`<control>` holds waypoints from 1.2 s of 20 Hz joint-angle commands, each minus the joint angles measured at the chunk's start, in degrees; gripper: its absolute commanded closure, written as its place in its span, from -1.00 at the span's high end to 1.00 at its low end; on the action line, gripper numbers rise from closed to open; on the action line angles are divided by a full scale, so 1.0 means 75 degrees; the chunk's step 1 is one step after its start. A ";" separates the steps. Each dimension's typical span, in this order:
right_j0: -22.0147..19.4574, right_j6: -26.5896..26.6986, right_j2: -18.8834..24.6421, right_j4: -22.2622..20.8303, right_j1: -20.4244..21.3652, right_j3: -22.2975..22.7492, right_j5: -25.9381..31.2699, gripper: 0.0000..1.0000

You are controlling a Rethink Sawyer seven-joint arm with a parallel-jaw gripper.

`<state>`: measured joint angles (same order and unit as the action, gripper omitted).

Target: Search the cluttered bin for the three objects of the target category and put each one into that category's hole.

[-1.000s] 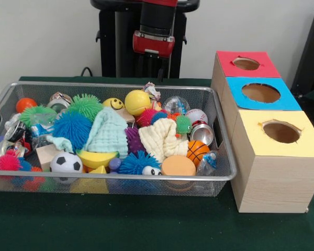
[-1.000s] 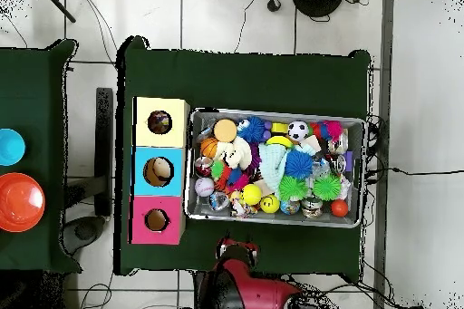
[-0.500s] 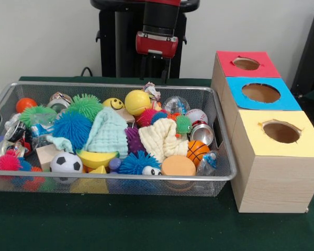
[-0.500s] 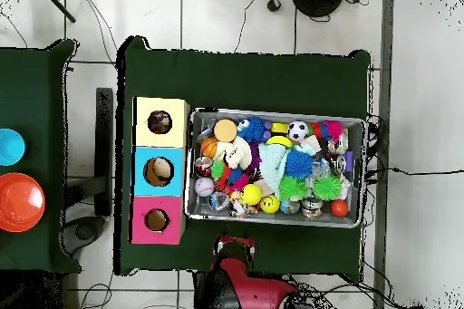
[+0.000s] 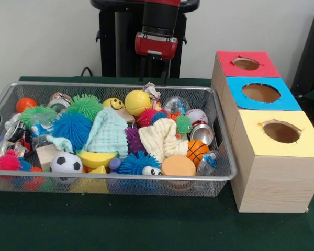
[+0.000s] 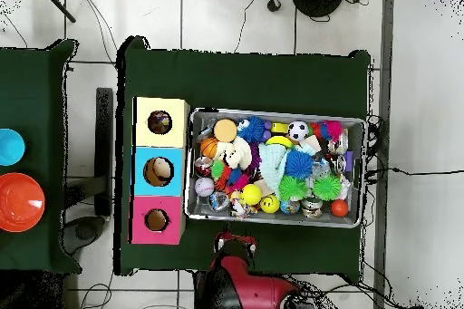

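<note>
Gripper [image 5: 155, 73] barely risen; green table [image 5: 146, 225], white wall [image 5: 42, 36]

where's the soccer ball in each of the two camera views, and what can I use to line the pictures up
Front view: the soccer ball lies at the bin's near left, beside the wooden block.
Overhead view: the soccer ball sits by the bin's top wall, right of middle.
Shared landmark: the yellow-topped box, by the bin's end farther from the soccer ball in both.
</note>
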<state>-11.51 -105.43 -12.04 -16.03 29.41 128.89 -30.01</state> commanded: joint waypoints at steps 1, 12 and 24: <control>-0.0149 -0.0884 0.0231 -0.0085 -0.0022 -0.1334 -0.0705 1.00; -0.0253 -0.0925 0.0282 -0.0019 -0.0461 -0.1660 -0.0986 1.00; -0.0267 -0.0971 0.0267 0.0036 -0.0896 -0.2015 -0.1263 1.00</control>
<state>-11.65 -105.42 -12.04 -16.04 25.22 125.35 -30.54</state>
